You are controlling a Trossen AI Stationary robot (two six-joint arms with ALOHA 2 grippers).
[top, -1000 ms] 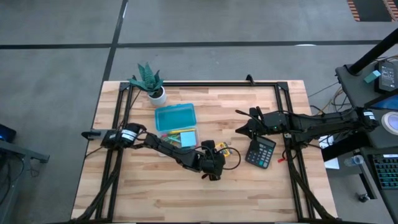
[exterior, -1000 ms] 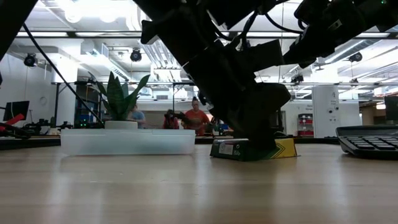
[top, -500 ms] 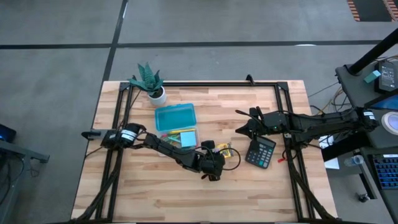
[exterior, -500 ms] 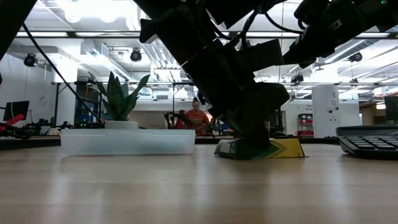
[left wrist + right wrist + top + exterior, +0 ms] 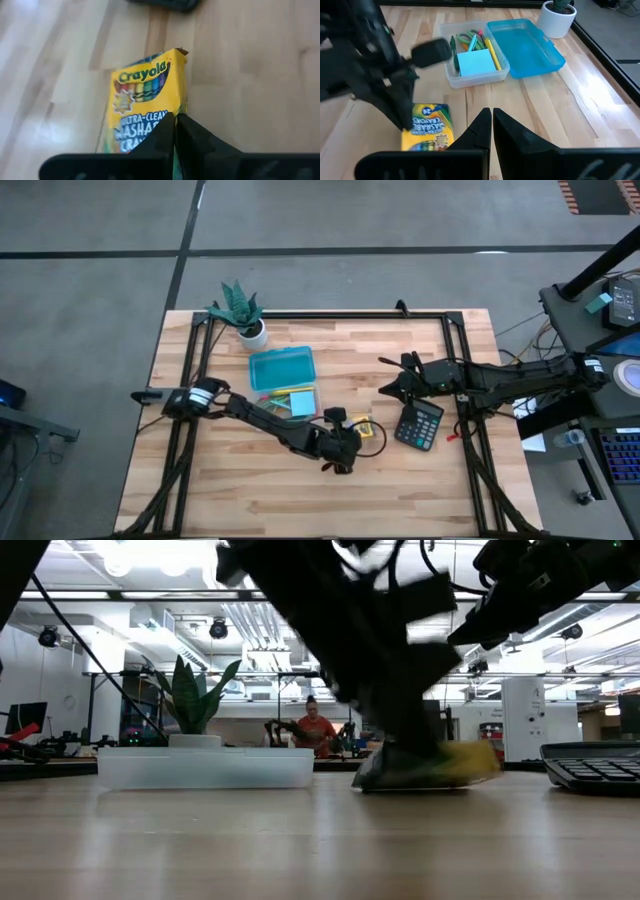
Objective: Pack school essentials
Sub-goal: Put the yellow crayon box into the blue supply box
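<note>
The left pincer (image 5: 345, 448) is closed on the crayon box (image 5: 426, 132). Lift it clear of the table (image 5: 420, 490), then carry it level to the clear case (image 5: 451, 75). The right pincer (image 5: 384, 389) waits closed and empty.

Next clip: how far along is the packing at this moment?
Done: the scissors, pencils and blue sticky pad lie in the open clear case. In hand: the left gripper looks shut on the crayon box, one end of it tipped up. Left: crayon box into the case, blue lid closed. The right gripper waits, shut, near the calculator.
</note>
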